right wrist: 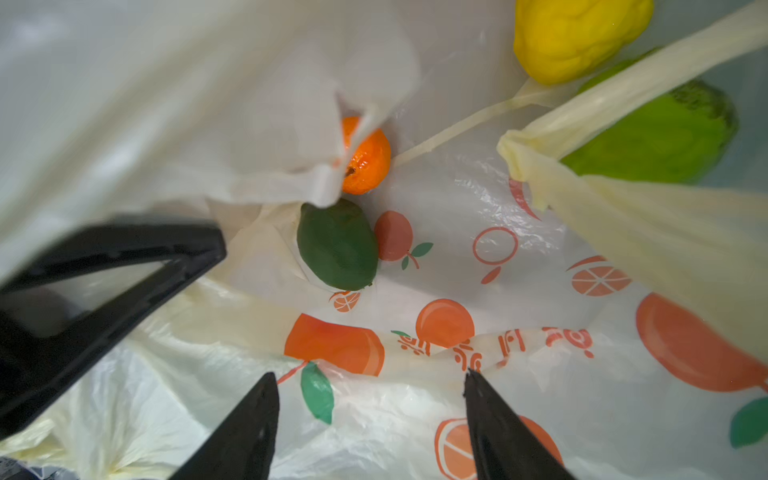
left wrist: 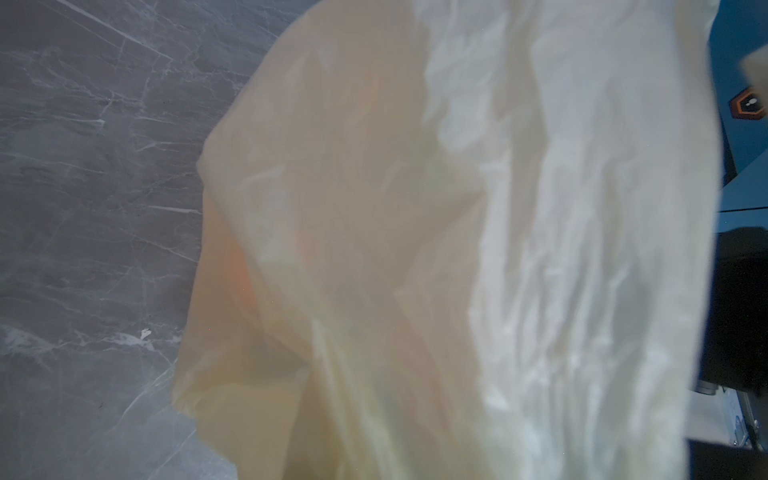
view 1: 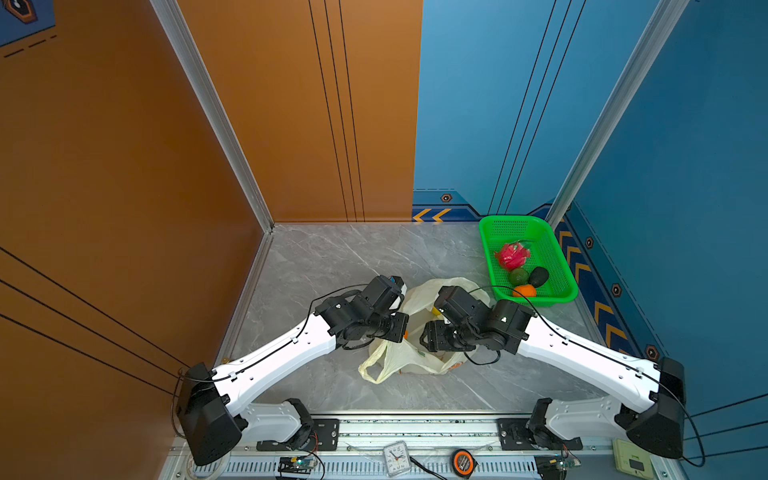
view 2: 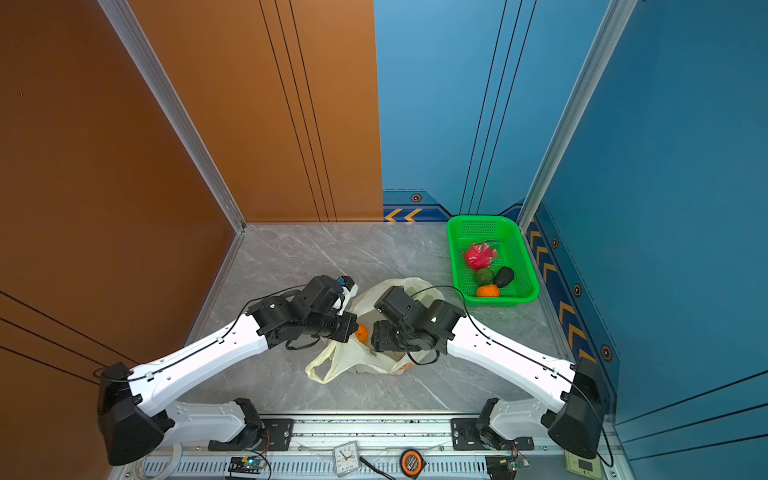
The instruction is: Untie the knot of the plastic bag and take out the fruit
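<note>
**Bag held open, fruit left inside**

The bag (view 1: 399, 359) was seen on the table (view 1: 332, 257), its edge pinched by the closed left claw (right wrist: 199, 249). The right claw (right wrist: 370, 374) was held wide inside it. An orange (right wrist: 368, 162) and green fruit (right wrist: 336, 245) were seen within; others were seen in the basket (view 1: 565, 266).

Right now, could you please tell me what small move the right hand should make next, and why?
Probably advance the right hand toward the dark green fruit in the plastic bag: its fingers are open and empty, and that fruit lies nearest, mostly uncovered.
</note>
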`<state>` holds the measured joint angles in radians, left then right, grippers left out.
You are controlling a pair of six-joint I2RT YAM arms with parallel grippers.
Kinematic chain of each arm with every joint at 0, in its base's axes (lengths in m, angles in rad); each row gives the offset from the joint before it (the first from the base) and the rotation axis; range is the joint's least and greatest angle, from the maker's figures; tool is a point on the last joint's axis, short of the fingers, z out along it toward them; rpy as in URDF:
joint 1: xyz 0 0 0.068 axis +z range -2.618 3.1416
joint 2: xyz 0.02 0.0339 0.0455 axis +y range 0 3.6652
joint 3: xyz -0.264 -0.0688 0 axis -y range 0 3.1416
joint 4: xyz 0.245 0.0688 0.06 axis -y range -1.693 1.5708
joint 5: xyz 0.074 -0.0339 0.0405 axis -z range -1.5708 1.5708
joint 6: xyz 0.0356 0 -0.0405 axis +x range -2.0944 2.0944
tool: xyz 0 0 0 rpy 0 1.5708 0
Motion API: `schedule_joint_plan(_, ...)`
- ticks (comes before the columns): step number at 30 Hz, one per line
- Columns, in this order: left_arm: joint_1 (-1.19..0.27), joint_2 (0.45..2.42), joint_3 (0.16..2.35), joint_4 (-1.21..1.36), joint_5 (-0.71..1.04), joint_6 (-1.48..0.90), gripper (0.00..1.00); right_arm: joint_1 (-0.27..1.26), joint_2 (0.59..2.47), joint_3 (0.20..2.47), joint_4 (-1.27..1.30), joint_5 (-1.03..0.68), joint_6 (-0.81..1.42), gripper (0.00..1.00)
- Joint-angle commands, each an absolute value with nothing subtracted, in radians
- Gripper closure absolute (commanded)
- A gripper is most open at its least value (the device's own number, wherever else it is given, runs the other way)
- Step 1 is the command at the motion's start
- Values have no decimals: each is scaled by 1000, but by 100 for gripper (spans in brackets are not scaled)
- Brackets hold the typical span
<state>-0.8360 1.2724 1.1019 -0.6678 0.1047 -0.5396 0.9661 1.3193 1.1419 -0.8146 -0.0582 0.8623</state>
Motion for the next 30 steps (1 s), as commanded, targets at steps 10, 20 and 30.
schedule_joint_plan(10, -831, 1255, 1087, -638, 114, -514, 96, 942, 1500, 1070, -592, 219, 928, 29)
schedule_joint_plan(20, -874, 1227, 998, -619, 83, -514, 96, 814, 1427, 1016, -699, 477, 952, 25)
schedule_joint_plan(30, -929, 1252, 1006, -568, 42, -535, 96, 741, 1490, 1018, -693, 446, 901, 16)
